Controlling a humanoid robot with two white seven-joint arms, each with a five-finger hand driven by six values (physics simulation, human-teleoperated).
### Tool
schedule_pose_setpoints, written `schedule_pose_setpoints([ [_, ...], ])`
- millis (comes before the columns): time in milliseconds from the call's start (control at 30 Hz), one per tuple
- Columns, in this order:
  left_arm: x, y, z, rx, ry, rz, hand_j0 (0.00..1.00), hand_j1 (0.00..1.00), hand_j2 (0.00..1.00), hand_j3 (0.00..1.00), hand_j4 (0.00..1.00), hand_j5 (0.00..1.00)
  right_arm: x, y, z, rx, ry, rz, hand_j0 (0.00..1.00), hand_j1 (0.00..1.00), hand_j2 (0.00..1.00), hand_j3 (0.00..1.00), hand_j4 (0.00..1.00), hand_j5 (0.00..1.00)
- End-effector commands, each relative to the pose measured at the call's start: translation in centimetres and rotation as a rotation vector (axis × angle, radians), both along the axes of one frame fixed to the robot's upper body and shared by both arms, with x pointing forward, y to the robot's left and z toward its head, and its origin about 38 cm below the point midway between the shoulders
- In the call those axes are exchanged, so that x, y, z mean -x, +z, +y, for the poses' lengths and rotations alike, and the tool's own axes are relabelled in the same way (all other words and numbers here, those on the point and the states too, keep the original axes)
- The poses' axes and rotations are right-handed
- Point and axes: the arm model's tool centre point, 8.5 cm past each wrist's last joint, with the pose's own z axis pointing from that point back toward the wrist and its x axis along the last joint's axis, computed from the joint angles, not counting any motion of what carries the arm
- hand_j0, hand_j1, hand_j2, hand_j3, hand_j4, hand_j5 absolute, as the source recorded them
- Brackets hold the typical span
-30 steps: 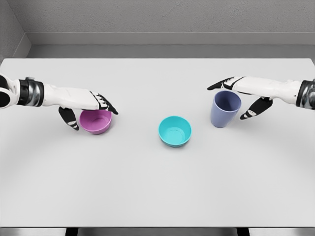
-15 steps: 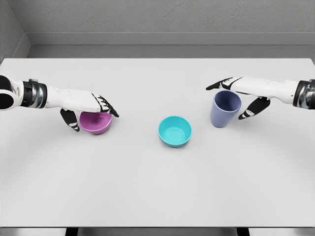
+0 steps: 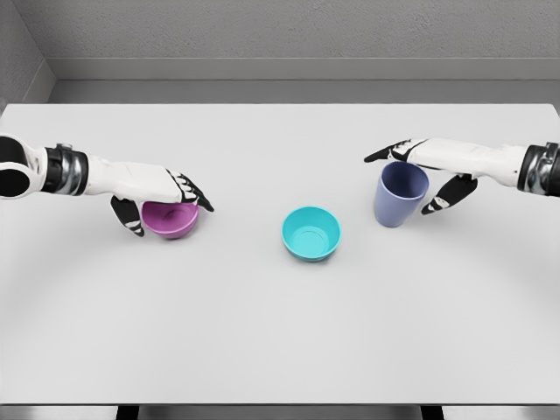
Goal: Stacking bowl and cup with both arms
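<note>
A wide white table [image 3: 280,350] is seen from the head camera, and three vessels are spread across its middle band. At the right stands a tall blue-violet cup [image 3: 401,193], upright and open end up. A teal bowl [image 3: 311,234] is set near the centre, well apart from both hands. At the left a purple bowl [image 3: 170,218] is partly covered from above.

The right hand [image 3: 427,175] is held around the cup with its fingers apart: the fingers are stretched behind the far rim, the thumb is spread on the near right side, and no firm clamp can be made out. The left hand [image 3: 157,196] is laid over the purple bowl, fingers draped across the far rim and thumb down at the left wall; it appears still open around the bowl, and real contact cannot be confirmed.

The cup is judged the greater risk. If the fingers are closed unevenly or high on the wall, it could be tipped or pushed leftward. The purple bowl is not gripped yet, and it could be tilted or slipped on lifting. If both arms are brought to the teal bowl together, a collision could be caused, and that bowl could be knocked aside.
</note>
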Motion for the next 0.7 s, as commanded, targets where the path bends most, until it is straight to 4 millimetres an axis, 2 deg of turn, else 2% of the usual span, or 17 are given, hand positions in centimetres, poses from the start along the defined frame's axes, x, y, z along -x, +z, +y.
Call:
schedule_pose_setpoints([
  [0,-0.02,0.16,-0.09,0.007,0.001,-0.001,1.0,1.0,1.0,1.0,1.0,1.0,0.03,-0.11,0.04,-0.003,-0.001,0.005,1.0,1.0,1.0,1.0,1.0,1.0],
  [667,-0.11,0.08,-0.1,0.001,0.001,-0.003,1.0,1.0,1.0,1.0,1.0,1.0,-0.41,-1.06,0.29,-0.005,-0.011,0.022,1.0,1.0,1.0,1.0,1.0,1.0],
])
